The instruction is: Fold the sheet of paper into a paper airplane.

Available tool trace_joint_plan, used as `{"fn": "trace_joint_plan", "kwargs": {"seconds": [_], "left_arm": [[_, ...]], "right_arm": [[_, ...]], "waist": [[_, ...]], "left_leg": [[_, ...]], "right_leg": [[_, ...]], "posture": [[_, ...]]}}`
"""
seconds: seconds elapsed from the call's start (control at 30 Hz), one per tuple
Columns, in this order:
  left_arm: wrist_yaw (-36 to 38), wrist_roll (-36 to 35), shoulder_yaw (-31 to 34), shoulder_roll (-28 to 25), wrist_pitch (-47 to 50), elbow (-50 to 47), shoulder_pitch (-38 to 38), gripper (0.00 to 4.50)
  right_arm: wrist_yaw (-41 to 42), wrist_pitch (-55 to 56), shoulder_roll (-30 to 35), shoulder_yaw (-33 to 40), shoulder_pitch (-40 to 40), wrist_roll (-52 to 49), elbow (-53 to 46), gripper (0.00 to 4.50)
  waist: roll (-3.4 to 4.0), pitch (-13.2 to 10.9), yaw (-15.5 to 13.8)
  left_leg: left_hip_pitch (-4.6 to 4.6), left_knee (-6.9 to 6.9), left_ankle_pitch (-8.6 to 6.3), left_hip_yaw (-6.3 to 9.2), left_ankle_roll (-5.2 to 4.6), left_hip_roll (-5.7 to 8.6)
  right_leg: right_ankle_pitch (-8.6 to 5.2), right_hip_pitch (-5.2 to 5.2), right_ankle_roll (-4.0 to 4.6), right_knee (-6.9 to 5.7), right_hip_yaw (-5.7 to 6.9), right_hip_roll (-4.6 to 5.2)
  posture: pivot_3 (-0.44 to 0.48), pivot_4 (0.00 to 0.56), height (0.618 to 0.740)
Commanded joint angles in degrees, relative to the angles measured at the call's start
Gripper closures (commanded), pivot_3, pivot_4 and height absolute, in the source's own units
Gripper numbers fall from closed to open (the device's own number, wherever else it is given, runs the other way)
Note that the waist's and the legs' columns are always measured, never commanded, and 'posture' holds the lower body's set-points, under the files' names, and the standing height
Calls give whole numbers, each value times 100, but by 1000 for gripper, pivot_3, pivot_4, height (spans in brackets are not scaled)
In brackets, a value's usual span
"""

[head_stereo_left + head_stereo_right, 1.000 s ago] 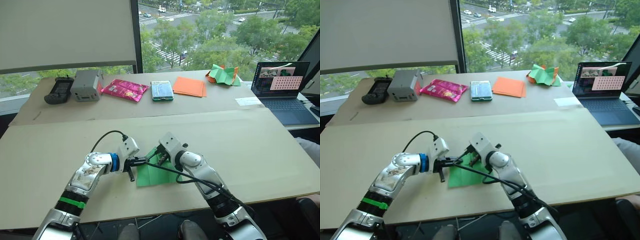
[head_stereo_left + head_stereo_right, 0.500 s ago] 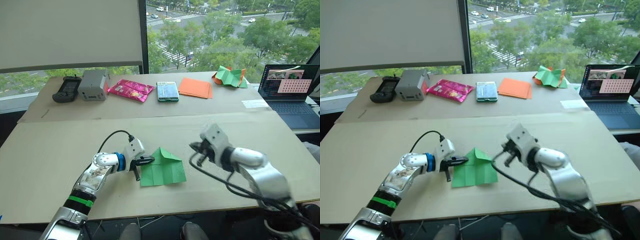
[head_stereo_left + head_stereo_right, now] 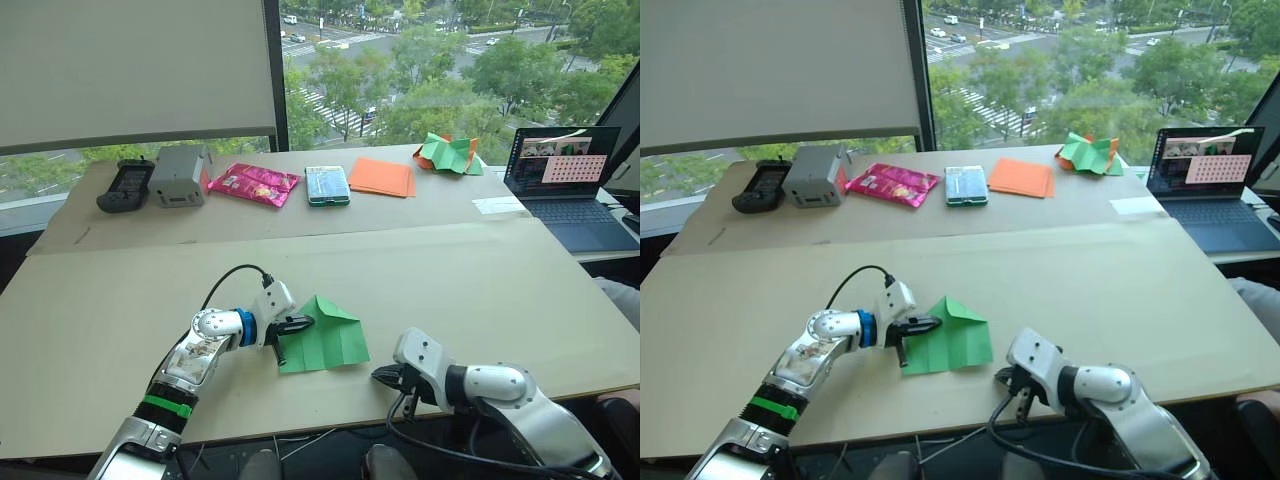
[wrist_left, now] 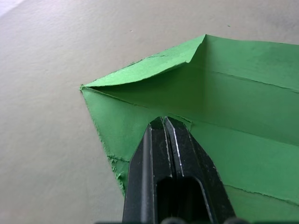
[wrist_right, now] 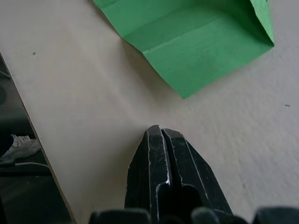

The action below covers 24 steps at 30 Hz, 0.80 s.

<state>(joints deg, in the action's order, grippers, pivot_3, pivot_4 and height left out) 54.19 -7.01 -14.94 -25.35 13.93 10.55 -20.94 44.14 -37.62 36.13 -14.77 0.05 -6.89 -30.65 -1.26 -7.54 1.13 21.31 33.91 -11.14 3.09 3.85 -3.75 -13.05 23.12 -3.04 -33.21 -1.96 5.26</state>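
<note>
Meanwhile the sheet of paper (image 3: 322, 341), partly folded with a peaked flap, lay flat on the surface (image 3: 480, 290). Left jaws (image 3: 300, 324) were pressed together, tips on the paper's left edge. Right jaws (image 3: 380, 376) were closed and empty, just off its near right corner.

No text, label or number is legible on anything here.

sheet of paper (image 3: 322, 340): just right of the left gripper (image 3: 302, 323), tips touching its edge
right gripper (image 3: 381, 376): right of the sheet, nearer, apart
table (image 3: 500, 280): under all
</note>
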Motion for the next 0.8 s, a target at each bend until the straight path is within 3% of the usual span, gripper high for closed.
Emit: {"fn": "trace_joint_plan", "kwargs": {"seconds": [0.03,0.27,0.6,0.8], "left_arm": [[45,201,-138,-139,210,254,120,4449],[51,201,-19,-335,175,204,220,4449],[-137,184,263,-442,195,205,221,4449],[-156,153,335,-535,235,77,281,4449]], "right_arm": [[-435,266,-465,-220,-303,192,496,4500],[-839,684,-923,-33,-633,277,1148,4500],[-964,447,-1810,-59,-1235,-161,998,4500],[-1066,373,-1961,-290,-1320,-94,1011,4500]], "waist": [[-5,-2,0],[4,4,-10],[25,16,-1],[24,18,-23]], "left_leg": [[2,2,0,0,0,0],[2,-1,1,-4,-1,-7],[0,-2,2,-3,-3,-8],[-13,-3,1,-2,-3,-8]], "right_leg": [[0,0,0,0,2,0],[2,2,-3,-2,1,-7],[4,8,-6,-35,-4,-11],[4,10,-6,-80,-4,-11]], "posture": [[0,150,706],[0,150,706],[0,150,706],[0,150,706]]}}
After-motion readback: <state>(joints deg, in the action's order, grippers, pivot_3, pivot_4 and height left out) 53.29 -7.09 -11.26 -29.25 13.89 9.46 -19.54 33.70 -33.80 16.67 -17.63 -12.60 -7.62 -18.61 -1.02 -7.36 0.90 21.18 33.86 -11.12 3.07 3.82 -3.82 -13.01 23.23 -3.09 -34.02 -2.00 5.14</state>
